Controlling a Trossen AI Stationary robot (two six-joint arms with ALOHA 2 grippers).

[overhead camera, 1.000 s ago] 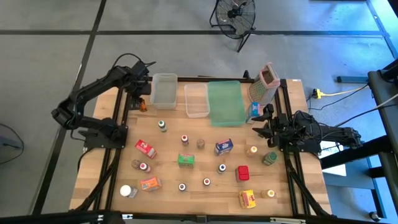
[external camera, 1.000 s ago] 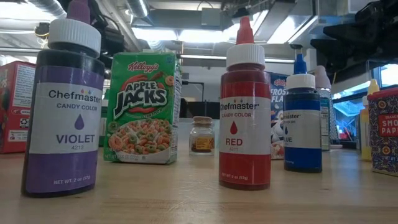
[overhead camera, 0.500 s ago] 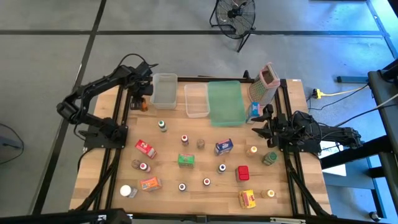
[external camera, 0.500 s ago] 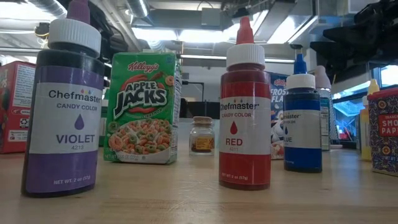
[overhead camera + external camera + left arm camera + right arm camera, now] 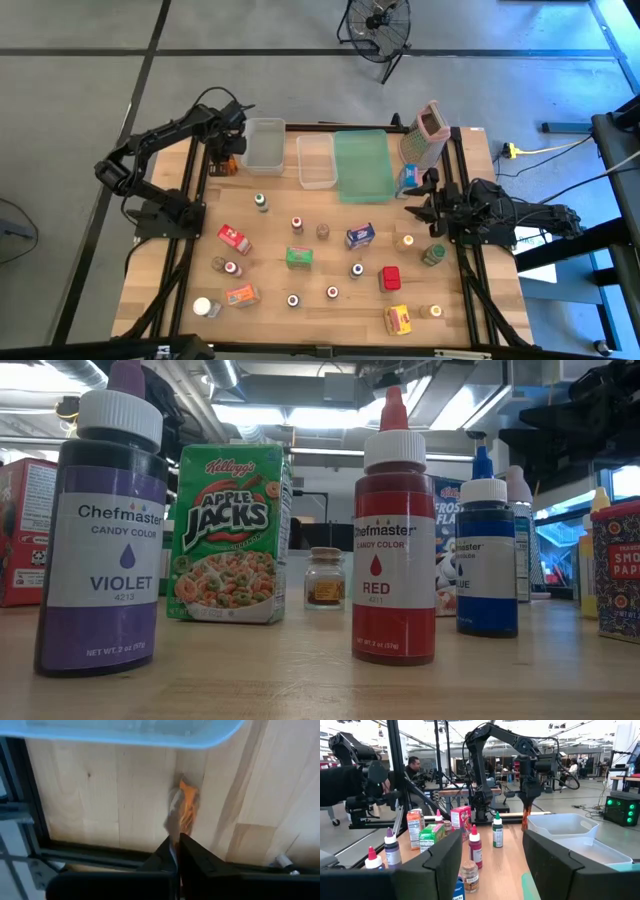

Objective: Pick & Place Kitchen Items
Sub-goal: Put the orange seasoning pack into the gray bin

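A clear plastic packet with orange in it hangs at about ten o'clock on the tabletop (image 5: 320, 300), just beside the nearer clear bin (image 5: 263, 146); the left claw (image 5: 227, 160) is clenched on its thin, clear end; the other kitchen items (image 5: 300, 255) stand spread over the tabletop's middle and six o'clock side; the right claw (image 5: 412, 195) waits at three o'clock, fingers (image 5: 445, 860) apart, empty.

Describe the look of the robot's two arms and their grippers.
Both arms are dark, nearly black, jointed links with cables looped along them, seen from above. The left gripper ends in two flat dark fingers tapering to blunt tips. The right gripper has two broad, matte black fingers with angled inner edges. No markings can be made out.
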